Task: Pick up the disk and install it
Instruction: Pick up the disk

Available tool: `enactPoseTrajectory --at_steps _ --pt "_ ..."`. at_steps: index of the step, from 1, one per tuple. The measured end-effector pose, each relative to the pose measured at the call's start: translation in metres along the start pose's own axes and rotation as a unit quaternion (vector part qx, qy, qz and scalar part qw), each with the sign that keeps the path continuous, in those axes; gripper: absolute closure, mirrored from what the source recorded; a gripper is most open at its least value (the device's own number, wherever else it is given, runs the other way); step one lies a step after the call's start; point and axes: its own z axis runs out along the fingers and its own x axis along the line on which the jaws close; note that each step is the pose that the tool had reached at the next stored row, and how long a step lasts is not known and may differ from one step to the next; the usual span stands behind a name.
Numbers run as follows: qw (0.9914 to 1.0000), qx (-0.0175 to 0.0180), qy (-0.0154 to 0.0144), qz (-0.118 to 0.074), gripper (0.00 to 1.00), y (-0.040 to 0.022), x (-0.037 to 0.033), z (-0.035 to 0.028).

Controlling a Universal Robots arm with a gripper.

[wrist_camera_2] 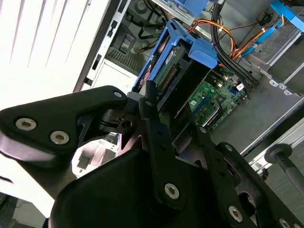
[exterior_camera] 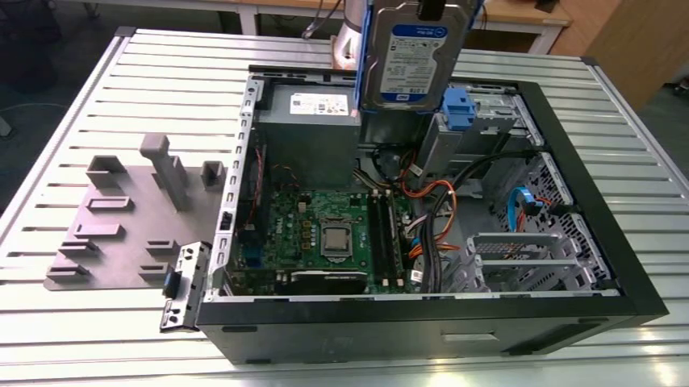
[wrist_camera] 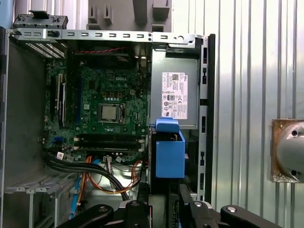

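Slatted metal tabletop [exterior_camera: 129, 72] is carrying an open computer case [exterior_camera: 356, 326], and above the case's far end the gripper [wrist_camera_2: 173, 121] is clamping the disk [exterior_camera: 415, 56], fingers closed on it, holding it upright near the grey power-supply box [exterior_camera: 306, 141].

The disk [exterior_camera: 415, 60] is a flat rectangular silver-grey hard drive with a white-and-blue label, framed along its long sides by a blue plastic carrier [exterior_camera: 369, 56]. It hangs upright in mid-air at the top centre of the exterior view, label face toward the camera, and reaches the frame's upper edge. In the first wrist view it is seen end-on as a blue block [wrist_camera: 169, 156] with the blue end tab [wrist_camera: 167, 125] at its far end, and in the second wrist view its dark underside [wrist_camera_2: 176, 83] faces the camera.
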Motion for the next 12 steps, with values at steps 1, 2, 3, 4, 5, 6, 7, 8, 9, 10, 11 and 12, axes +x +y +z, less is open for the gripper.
enactPoseTrajectory --at_steps 1,2,3,4,5,6,7,8,9,10,11,12 --pt "1.00000 0.0000 0.0000 0.000 0.65 0.0000 0.0008 0.0000" --pt "1.00000 0.0000 0.0000 0.000 0.65 0.0000 0.0015 0.0000" --pt "1.00000 0.0000 0.0000 0.000 0.65 0.0000 0.0024 0.0000" --pt "1.00000 0.0000 0.0000 0.000 0.65 0.0000 0.0032 0.0000" --pt "1.00000 0.0000 0.0000 0.000 0.65 0.0000 0.0041 -0.0001" --pt "1.00000 0.0000 0.0000 0.000 0.65 0.0000 0.0050 -0.0001" --pt "1.00000 0.0000 0.0000 0.000 0.65 0.0000 0.0059 -0.0001" --pt "1.00000 0.0000 0.0000 0.000 0.65 0.0000 0.0069 -0.0001" --pt "1.00000 0.0000 0.0000 0.000 0.65 0.0000 0.0080 -0.0001" --pt "1.00000 0.0000 0.0000 0.000 0.65 0.0001 0.0090 -0.0001" --pt "1.00000 0.0000 0.0000 0.000 0.65 0.0001 0.0100 -0.0001" --pt "1.00000 0.0000 0.0000 0.000 0.65 0.0001 0.0111 -0.0002"
